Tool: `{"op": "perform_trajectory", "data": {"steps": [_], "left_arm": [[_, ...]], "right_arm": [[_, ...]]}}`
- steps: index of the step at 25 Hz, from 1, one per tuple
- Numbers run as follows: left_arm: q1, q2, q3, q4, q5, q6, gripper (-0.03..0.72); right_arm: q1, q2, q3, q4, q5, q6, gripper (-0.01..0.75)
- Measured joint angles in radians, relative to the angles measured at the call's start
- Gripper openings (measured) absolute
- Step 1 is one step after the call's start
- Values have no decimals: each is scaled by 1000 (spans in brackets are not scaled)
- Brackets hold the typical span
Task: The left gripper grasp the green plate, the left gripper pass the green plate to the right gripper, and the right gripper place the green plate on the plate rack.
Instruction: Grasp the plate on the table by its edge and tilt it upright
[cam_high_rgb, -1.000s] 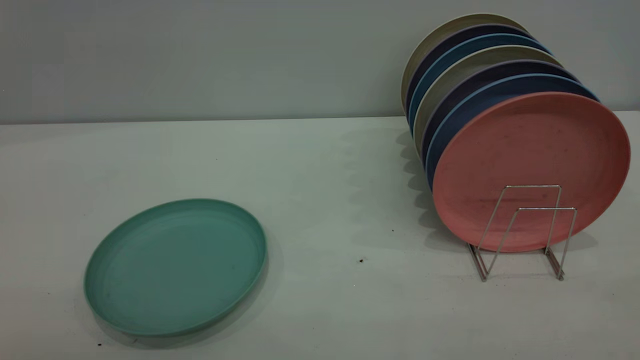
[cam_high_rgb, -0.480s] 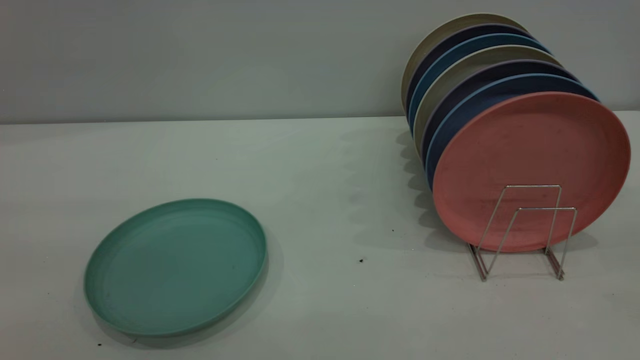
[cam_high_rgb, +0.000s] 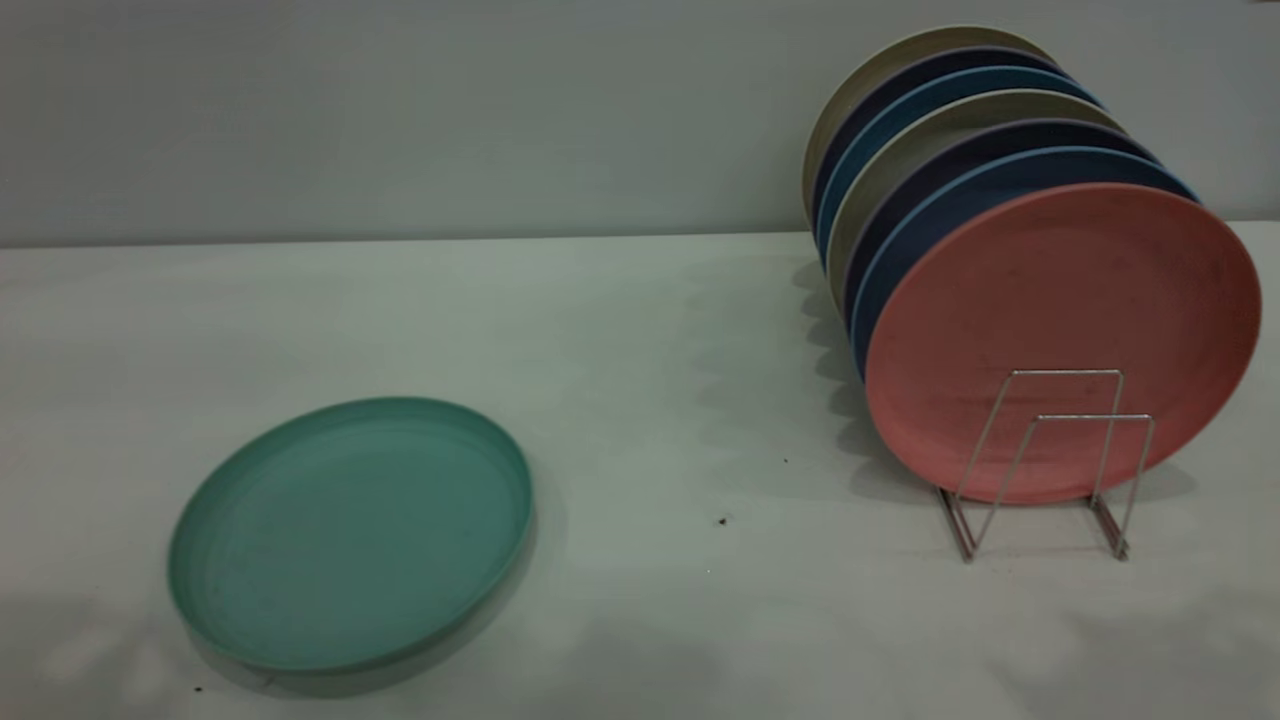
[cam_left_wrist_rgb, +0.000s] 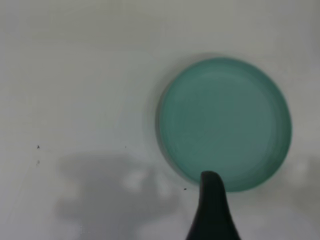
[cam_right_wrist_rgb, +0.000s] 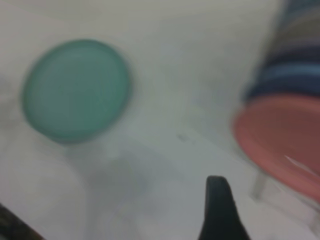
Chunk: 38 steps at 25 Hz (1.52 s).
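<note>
Teal-green round plate (cam_high_rgb: 350, 530) lies flat, untouched, for pickup; left gripper (cam_left_wrist_rgb: 212, 210) hovers above, jaw width impossible to tell; silver wire rack (cam_high_rgb: 963, 535) waits.

No readable text, label, brand, number or sign anywhere: none on the plates, the rack, the table or the wall.

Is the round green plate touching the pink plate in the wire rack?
Apart. The exterior view shows bare white table between the round teal-green plate, lying flat, and the salmon-pink plate standing in the silver wire rack.
</note>
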Motion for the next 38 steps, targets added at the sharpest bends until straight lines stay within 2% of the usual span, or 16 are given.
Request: {"op": "perform_trajectory", "data": {"steps": [3, 6, 12, 16, 24, 33, 38], "left_arm": [[0, 113, -34, -1, 0, 30, 555], [7, 207, -40, 0, -7, 50, 552], [110, 423, -45, -42, -53, 128, 552], [149, 595, -68, -123, -78, 238, 552], [151, 912, -118, -331, -217, 511, 552], [151, 1081, -156, -402, -255, 557, 548], [151, 1112, -157, -479, -267, 622, 504]], "right_arm": [[130, 107, -14, 45, -83, -29, 511], [242, 229, -36, 52, -109, -7, 511], [343, 435, -123, 53, -119, 34, 511], [355, 531, -201, 79, -101, 5, 511], [355, 572, -223, 128, -101, -20, 511], [355, 572, -223, 129, -101, -22, 511], [355, 572, -223, 129, -100, -22, 511]]}}
